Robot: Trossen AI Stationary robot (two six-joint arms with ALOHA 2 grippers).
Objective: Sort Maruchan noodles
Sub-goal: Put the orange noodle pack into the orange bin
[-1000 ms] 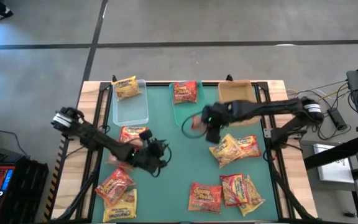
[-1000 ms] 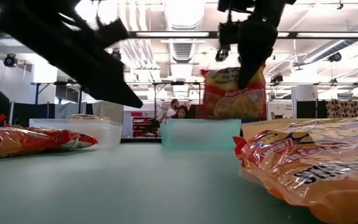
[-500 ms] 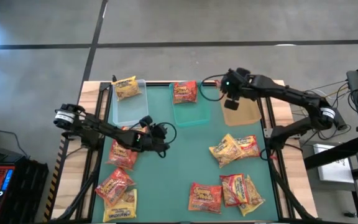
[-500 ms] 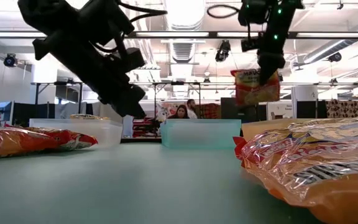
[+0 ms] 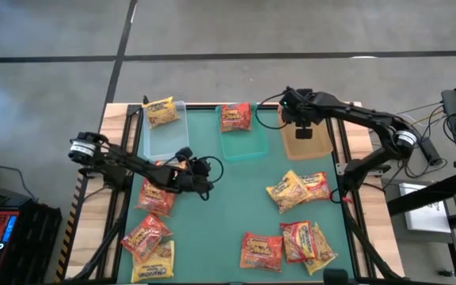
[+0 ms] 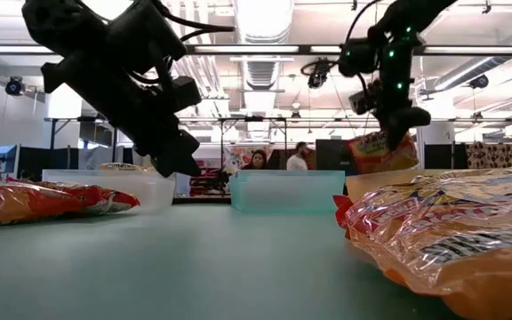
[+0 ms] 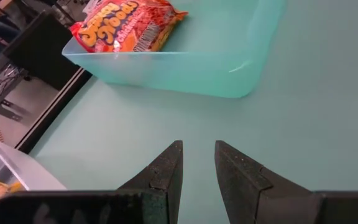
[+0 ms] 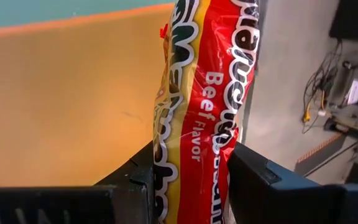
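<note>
My right gripper [image 5: 301, 128] hangs over the tan tray [image 5: 317, 144] at the table's far right and is shut on a red Beef Flavor noodle packet [image 8: 199, 118], which the low view shows as a packet [image 6: 382, 153] just above the tray rim. My left gripper [image 7: 197, 167] hovers open and holds nothing, at mid-table [image 5: 209, 176], pointing toward the teal tray [image 7: 229, 68]. That tray holds an orange-red packet [image 5: 235, 116]. A yellow packet [image 5: 160, 111] lies in the clear tray [image 5: 167, 141]. My right gripper pinches the red packet between its two fingers [image 8: 263, 177], one on each flat face, near one end [image 8: 191, 168]. The fingers come from above, pointing down. The packet hangs below them, tilted and lifted clear, over the tan tray [image 6: 389, 180].
Loose packets lie on the green mat: a pair at right [image 5: 298, 188], more near the front edge [image 5: 261, 249] [image 5: 307, 241], and several at left [image 5: 155, 195] [image 5: 145, 233] [image 5: 153, 269]. The three trays line the far edge. Bare mat lies in the middle.
My right gripper has carried the red packet from mid-table toward the far right, over the tan tray, then lowered it toward the tray. My left gripper has shifted slightly toward the far edge.
</note>
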